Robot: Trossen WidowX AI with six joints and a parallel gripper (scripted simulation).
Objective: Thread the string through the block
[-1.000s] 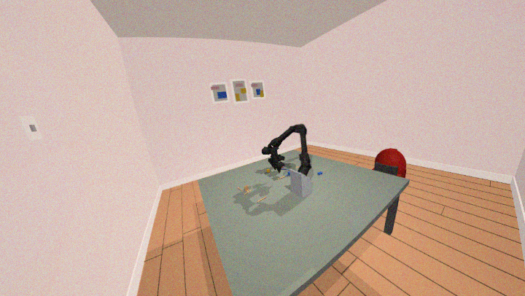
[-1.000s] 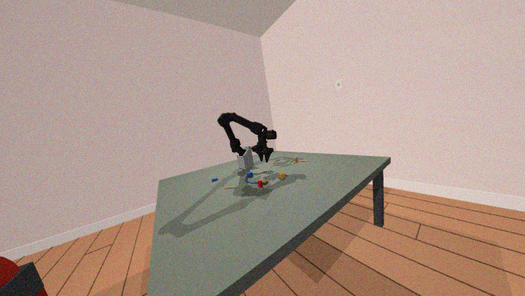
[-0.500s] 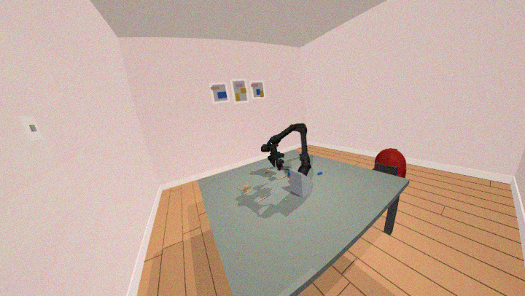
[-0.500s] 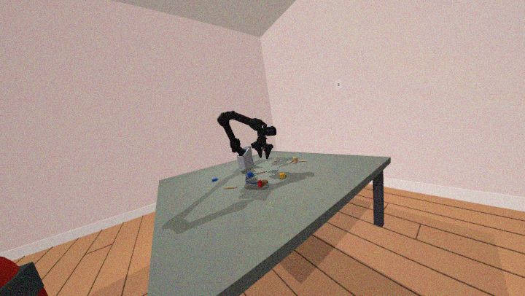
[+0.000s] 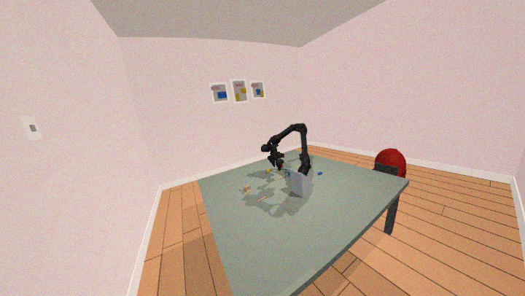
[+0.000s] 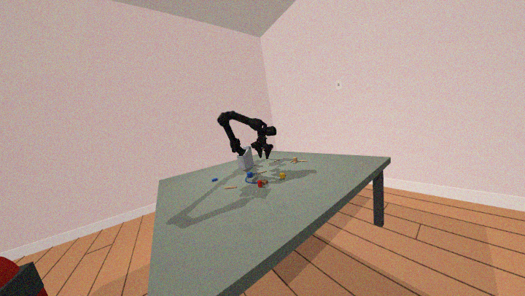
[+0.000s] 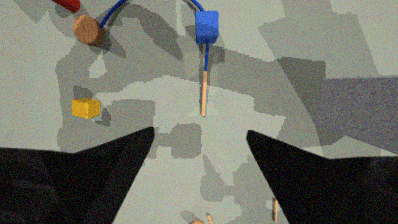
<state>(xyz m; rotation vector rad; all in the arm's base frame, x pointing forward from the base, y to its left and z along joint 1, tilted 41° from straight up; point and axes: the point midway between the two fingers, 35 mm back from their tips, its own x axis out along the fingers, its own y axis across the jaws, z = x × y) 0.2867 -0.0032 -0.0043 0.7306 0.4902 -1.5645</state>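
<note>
Above the table (image 5: 330,216) (image 6: 220,235) (image 7: 240,107), the gripper (image 5: 277,166) (image 6: 263,157) (image 7: 201,133) hangs with its fingers spread wide and nothing between them. Straight out from the gap, toward the top of the wrist view, lies the stick (image 5: 281,178) (image 6: 261,172) (image 7: 204,95), flat on the table, its near end a little beyond the fingertips as that view shows them. Its long axis runs almost up and down there, close to the midline between the fingers, so each finger stands off to one side of it. Beyond its far end the blue string (image 6: 251,181) (image 7: 207,56) carries on in nearly the same line to the blue block (image 5: 289,173) (image 6: 249,174) (image 7: 207,27), shows again on the block's other side, and curves round to the wooden button (image 6: 265,181) (image 7: 88,30). From that I judge the threading done and the stick laid down apart from the block; the hole itself cannot be made out. Off to the side in the wrist view sits a yellow cube (image 5: 267,170) (image 6: 282,176) (image 7: 86,108), well apart from the stick. What remains, I think, is to rise straight up, or simply keep still: with a finger on either side of the stick's line, lowering or swinging sideways could nudge it and tug the string against the block.
</note>
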